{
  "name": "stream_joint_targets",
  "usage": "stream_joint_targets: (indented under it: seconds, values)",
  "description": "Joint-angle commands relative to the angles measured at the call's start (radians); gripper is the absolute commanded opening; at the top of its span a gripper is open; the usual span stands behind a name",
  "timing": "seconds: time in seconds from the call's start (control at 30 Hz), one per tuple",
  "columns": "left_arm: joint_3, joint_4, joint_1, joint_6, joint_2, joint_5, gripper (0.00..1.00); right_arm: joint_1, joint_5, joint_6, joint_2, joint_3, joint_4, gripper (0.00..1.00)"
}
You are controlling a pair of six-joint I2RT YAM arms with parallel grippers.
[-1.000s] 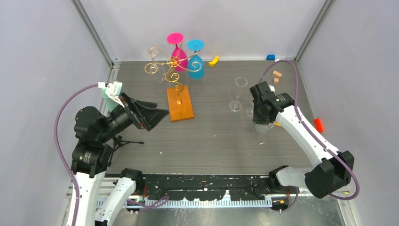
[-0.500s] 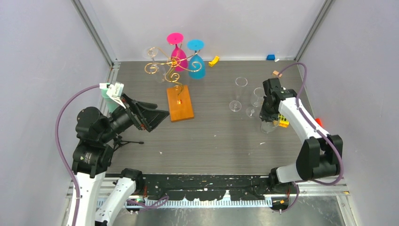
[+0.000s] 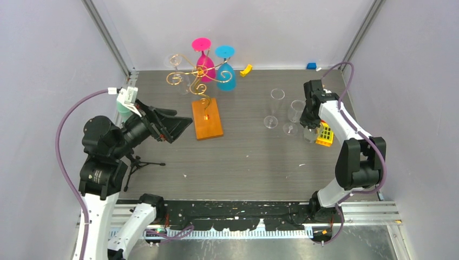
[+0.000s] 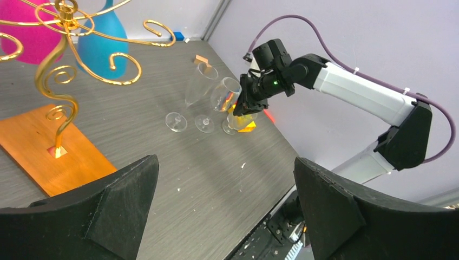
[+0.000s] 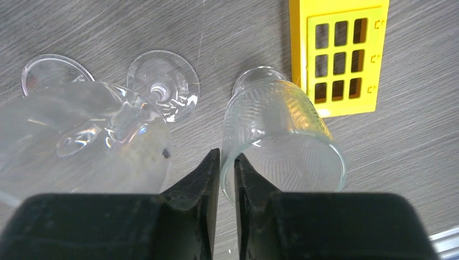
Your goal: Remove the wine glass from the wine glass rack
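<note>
A: Start close. What is the left arm doing?

B: The left gripper (image 3: pixel 183 121) hangs above the surface (image 3: pixel 254 162), jaws spread wide with nothing in them, aimed toward the orange base (image 3: pixel 207 123) of the wine glass rack (image 3: pixel 197 72). A small black tripod (image 3: pixel 138 161) stands nearer, under that arm.

A: And the right?

B: The right gripper (image 5: pixel 227 156) has its jaws almost together, one on each side of the wall of a ribbed, footed glass. The glass stands just beside a yellow block (image 5: pixel 338 49). Whether the jaws press on the glass I cannot tell.

A: Any risk there?

B: I'd judge yes. A flute (image 4: pixel 196 89) and a clear stemmed glass (image 4: pixel 223 96) stand just beside the ribbed glass, so a sideways pull-away could topple any of them.

A: The task's glass?

B: Not taken. A pink wine glass (image 3: pixel 204 66) and a blue wine glass (image 3: pixel 226 77) hang foot-up from the curls at the far end, almost touching. Catch a curl, or lift before the foot slides free, and the rack may tip or the neighbour get knocked.

A: The room?

B: The surface is grey wood-grain with a few pale specks. A yellow piece (image 3: pixel 247 69) and a blue block (image 3: pixel 311 66) lie by its far edge, and plain pale walls (image 3: pixel 270 27) close three sides.
</note>
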Motion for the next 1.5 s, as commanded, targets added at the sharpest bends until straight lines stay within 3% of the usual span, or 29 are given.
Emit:
stream_joint_targets:
  seconds: [0.0,0.23,0.57,0.77,0.97,1.17,1.47]
  values:
    - [0.053,0.022,-0.002,0.022,0.055,-0.04,0.98,-0.007,0.032,-0.005,-0.004,0.05,0.031,0.26]
    - [0.153,0.025,-0.002,0.021,0.188,-0.092,0.98,-0.007,0.056,0.002,-0.064,0.072,0.01,0.37]
    - [0.375,-0.084,-0.002,0.089,0.407,-0.298,0.98,-0.008,0.06,0.009,-0.228,0.108,-0.059,0.42]
    - [0.527,-0.141,0.041,0.1,0.575,-0.365,1.0,-0.007,-0.023,0.023,-0.345,0.087,-0.047,0.45]
    - [0.653,-0.18,0.149,0.056,0.728,-0.327,1.0,-0.008,-0.119,0.041,-0.438,0.058,-0.026,0.46]
    - [0.669,-0.166,0.258,0.019,0.827,-0.235,0.98,-0.008,-0.222,0.06,-0.499,0.04,-0.014,0.46]
    - [0.702,-0.111,0.313,-0.066,0.953,-0.099,0.85,-0.008,-0.313,0.083,-0.539,0.009,0.004,0.46]
